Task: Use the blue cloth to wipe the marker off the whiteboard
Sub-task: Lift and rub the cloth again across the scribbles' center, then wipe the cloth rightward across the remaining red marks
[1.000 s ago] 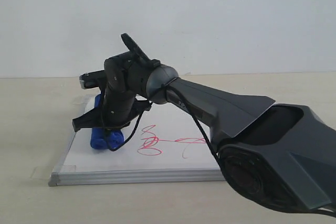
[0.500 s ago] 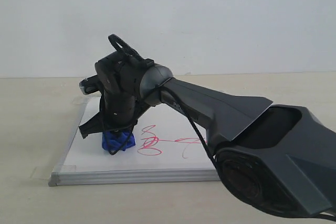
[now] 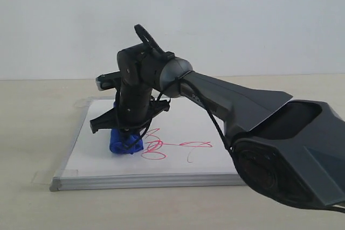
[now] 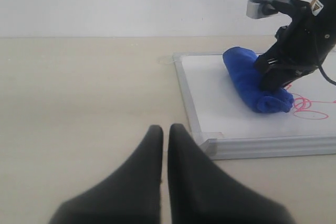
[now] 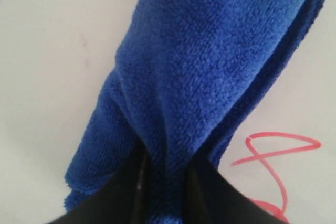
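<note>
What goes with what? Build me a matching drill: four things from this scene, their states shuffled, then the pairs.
Things:
1. blue cloth
2. marker
3. left gripper
4. whiteboard

States:
A. lies flat on the table
B. shut, holding nothing
C. red scribble beside the cloth
D. bundled, resting on the board

Pairs: 1-D, 2-C, 3-B, 4-A

Pale beige table [image 3: 32, 133], matte and smooth, filling the lower half of the exterior view from nine o'clock round through six to three. Plain white wall [image 3: 242, 14] behind it, spanning the upper half from ten to two o'clock, unmarked and evenly lit. Straight, level seam where wall meets table. Same beige and white in the left wrist view.
</note>
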Action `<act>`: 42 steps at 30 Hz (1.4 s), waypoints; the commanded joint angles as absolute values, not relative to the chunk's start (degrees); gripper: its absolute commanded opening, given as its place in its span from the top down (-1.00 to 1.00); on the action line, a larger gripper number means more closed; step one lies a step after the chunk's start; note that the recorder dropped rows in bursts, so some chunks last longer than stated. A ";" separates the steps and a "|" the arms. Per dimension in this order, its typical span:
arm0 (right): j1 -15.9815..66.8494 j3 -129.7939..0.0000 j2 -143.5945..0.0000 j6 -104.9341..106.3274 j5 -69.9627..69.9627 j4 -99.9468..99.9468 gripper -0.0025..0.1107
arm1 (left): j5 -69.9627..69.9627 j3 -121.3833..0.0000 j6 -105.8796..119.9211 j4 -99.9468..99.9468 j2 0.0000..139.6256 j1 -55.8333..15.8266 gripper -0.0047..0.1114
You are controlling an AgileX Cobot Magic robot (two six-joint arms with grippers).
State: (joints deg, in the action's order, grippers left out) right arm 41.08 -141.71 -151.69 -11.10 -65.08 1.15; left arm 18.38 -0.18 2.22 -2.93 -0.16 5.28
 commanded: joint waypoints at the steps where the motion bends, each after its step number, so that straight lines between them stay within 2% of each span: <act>1: 39.65 -139.63 -151.33 -10.45 -69.96 0.91 0.96 | 18.02 0.00 2.48 -3.60 0.00 4.82 0.85; 6: 37.82 -128.25 -146.73 -10.32 -69.96 -2.49 0.96 | 18.02 0.00 2.48 -3.60 0.00 4.82 0.85; 12: 31.66 -113.12 -140.47 -11.19 -69.96 -5.37 0.96 | 18.02 0.00 2.48 -3.60 0.00 4.82 0.85; 19: 27.44 -109.31 -138.28 -13.12 -69.96 -3.00 0.96 | 18.02 0.00 2.48 -3.60 0.00 4.82 0.85; 23: 29.52 -109.31 -138.47 -12.19 -65.67 6.78 0.96 | 18.02 0.00 2.48 -3.60 0.00 4.82 0.85; 26: 36.11 -109.31 -138.47 -10.05 -57.09 11.80 0.96 | 18.02 0.00 2.48 -3.60 0.00 4.82 0.85; 32: 45.43 -109.31 -138.47 -9.95 -50.74 11.93 0.96 | 18.02 0.00 2.48 -3.60 0.00 4.82 0.85; 35: 46.28 -109.31 -138.47 -10.00 -52.82 8.83 0.96 | 18.02 0.00 2.48 -3.60 0.00 4.82 0.85; 37: 45.93 -109.31 -138.47 -13.74 -57.56 -1.50 0.96 | 18.02 0.00 2.48 -3.60 0.00 4.82 0.85; 42: 41.58 -109.31 -138.47 -15.47 -69.96 -16.22 0.96 | 18.02 0.00 2.48 -3.60 0.00 4.82 0.85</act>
State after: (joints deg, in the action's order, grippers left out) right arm 45.11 -110.82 -136.35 -15.70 -58.30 -7.71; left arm 18.38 -0.18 2.22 -2.93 -0.16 5.28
